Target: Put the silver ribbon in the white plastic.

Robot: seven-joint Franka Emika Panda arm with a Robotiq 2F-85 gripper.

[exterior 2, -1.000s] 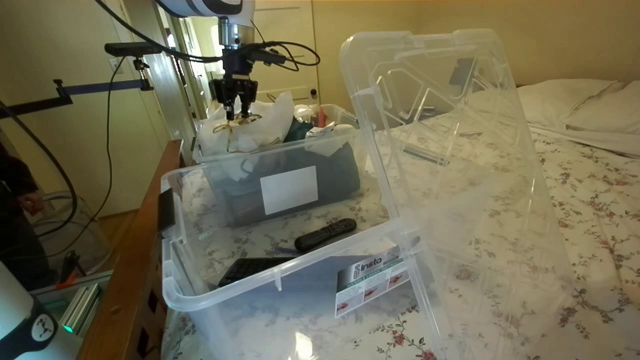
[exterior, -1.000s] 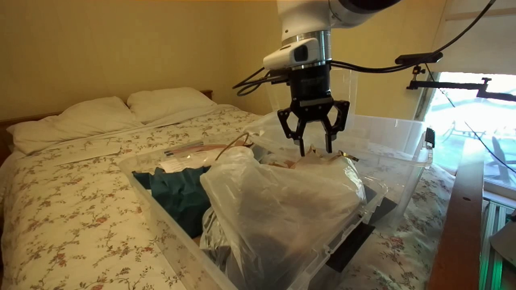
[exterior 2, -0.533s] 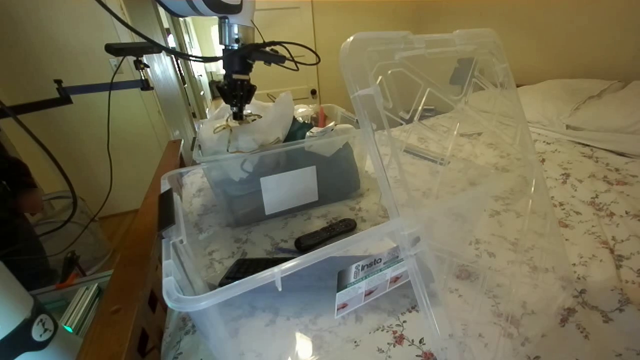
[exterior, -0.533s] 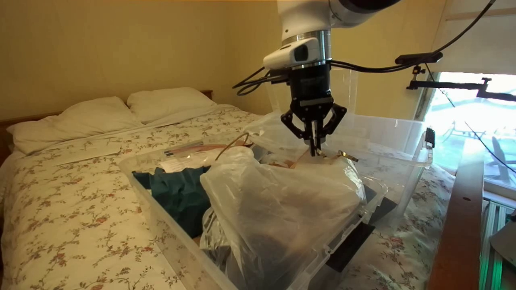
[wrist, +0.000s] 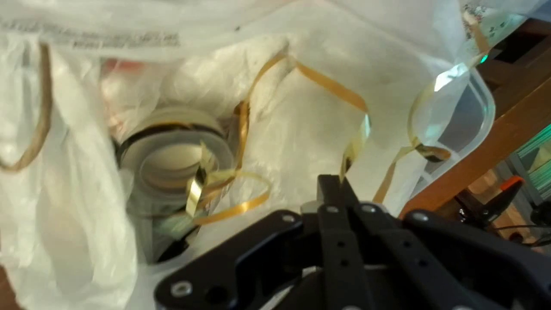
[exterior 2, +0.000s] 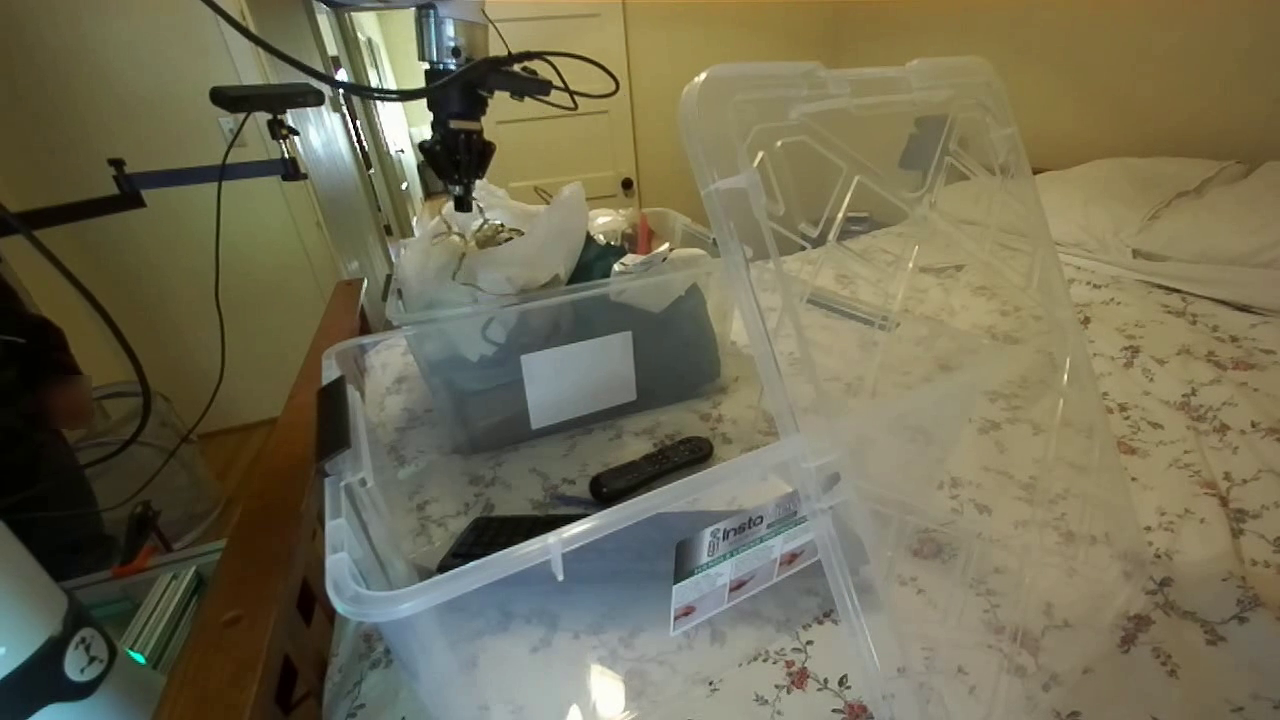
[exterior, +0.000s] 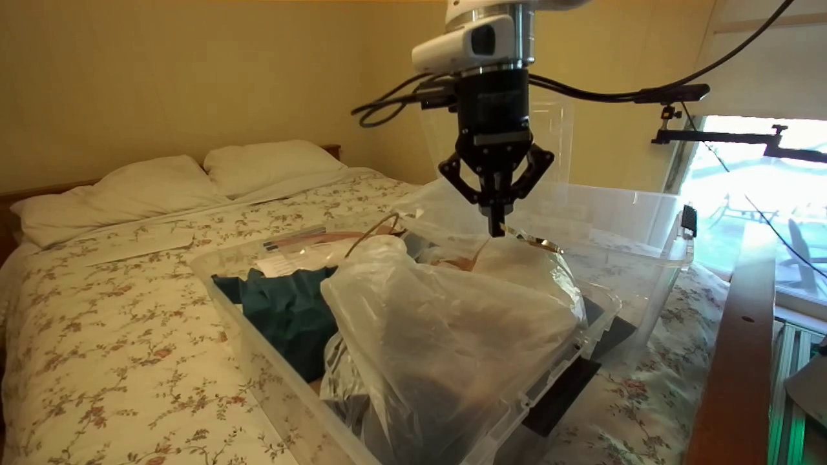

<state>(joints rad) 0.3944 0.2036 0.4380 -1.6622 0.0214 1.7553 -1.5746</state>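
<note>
A shiny ribbon (wrist: 333,85), more gold than silver to the eye, winds in loops over and inside the white plastic bag (exterior: 452,316). My gripper (wrist: 341,183) is shut, with a strand of that ribbon pinched at its fingertips. In an exterior view the ribbon (exterior: 546,244) runs from the fingertips down to the right, and the gripper (exterior: 497,227) hangs just above the bag's top. Another exterior view has the gripper (exterior 2: 463,203) over the bag (exterior 2: 555,235), fingers together. Other loops of ribbon lie beside a tape roll (wrist: 148,144) in the bag's opening.
The bag sits in a clear bin (exterior 2: 590,290) beside dark green cloth (exterior: 291,316). Nearer that camera stands another clear bin (exterior 2: 470,605) with a remote (exterior 2: 650,470) visible inside it. A clear lid (exterior 2: 840,85) stands upright. A wooden rail (exterior: 736,349) borders the bed.
The gripper was open above the ribbon, then closed on it. Since then it has risen a little and shifted slightly left in both exterior views, drawing the ribbon strand up.
</note>
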